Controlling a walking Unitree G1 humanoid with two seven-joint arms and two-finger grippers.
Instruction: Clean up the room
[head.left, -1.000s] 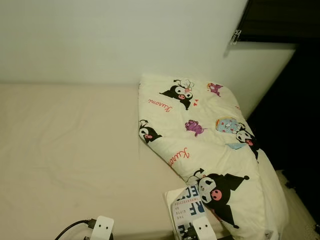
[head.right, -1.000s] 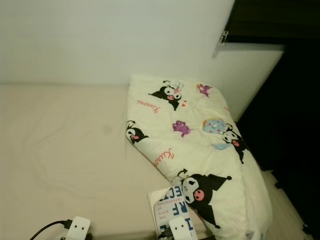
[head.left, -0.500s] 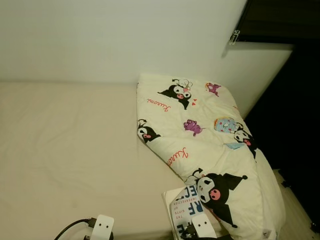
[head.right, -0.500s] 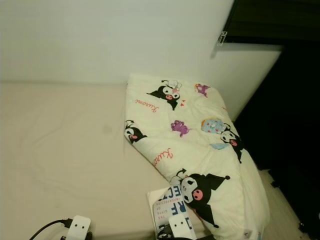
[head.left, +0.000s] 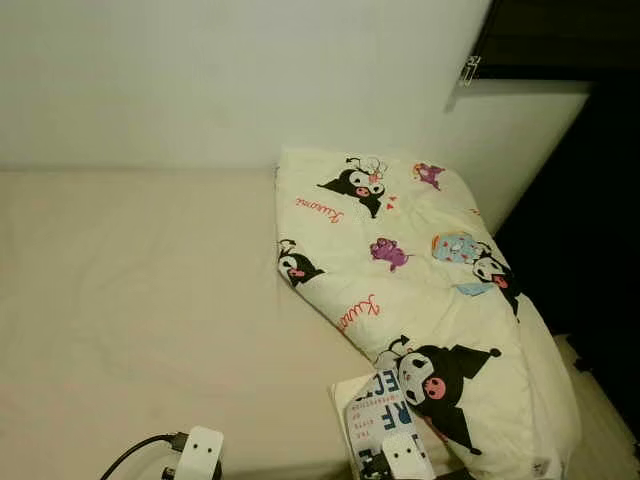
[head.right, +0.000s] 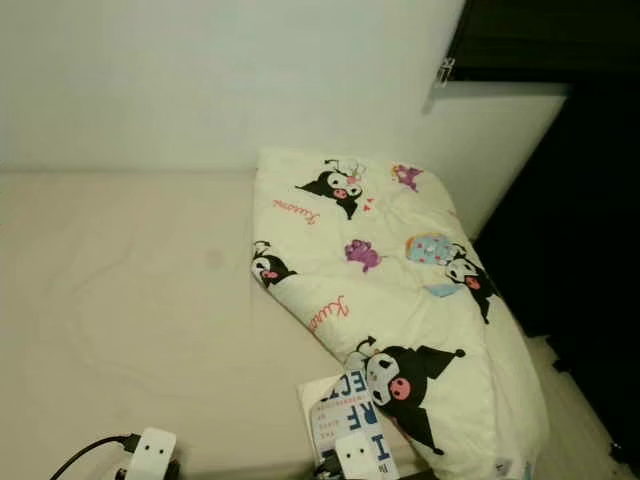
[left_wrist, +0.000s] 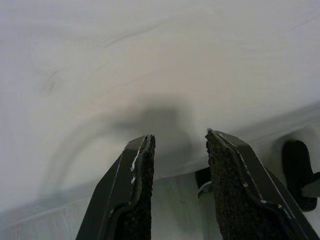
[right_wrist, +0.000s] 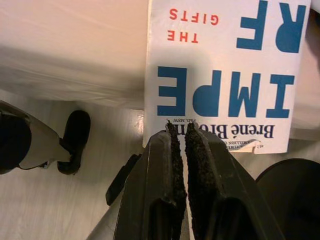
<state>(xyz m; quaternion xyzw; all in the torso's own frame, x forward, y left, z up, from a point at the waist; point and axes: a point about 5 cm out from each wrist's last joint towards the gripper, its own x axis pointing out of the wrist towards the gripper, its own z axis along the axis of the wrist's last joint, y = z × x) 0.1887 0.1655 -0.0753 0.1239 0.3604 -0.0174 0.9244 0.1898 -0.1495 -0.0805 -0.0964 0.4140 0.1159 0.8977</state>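
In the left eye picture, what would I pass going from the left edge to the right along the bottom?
Black cable → left tool → book, partly behind the right tool → cartoon-print quilt → dark floor strip.

Pretty dim in here, warm yellowish light, and the head views are soft and a bit grainy. The wall (head.left: 230, 80) is lit evenly, but everything off at 3 o'clock drops to near black. The bed (head.left: 130, 300) looks flat, no glare, just faint crease shadows. At the left wrist, the left end effector (left_wrist: 178, 142) throws a soft blurry shadow on the sheet. The book (right_wrist: 225, 70) is bright and sharp, its print readable; the right end effector (right_wrist: 180, 130) fingers look grainy up close.
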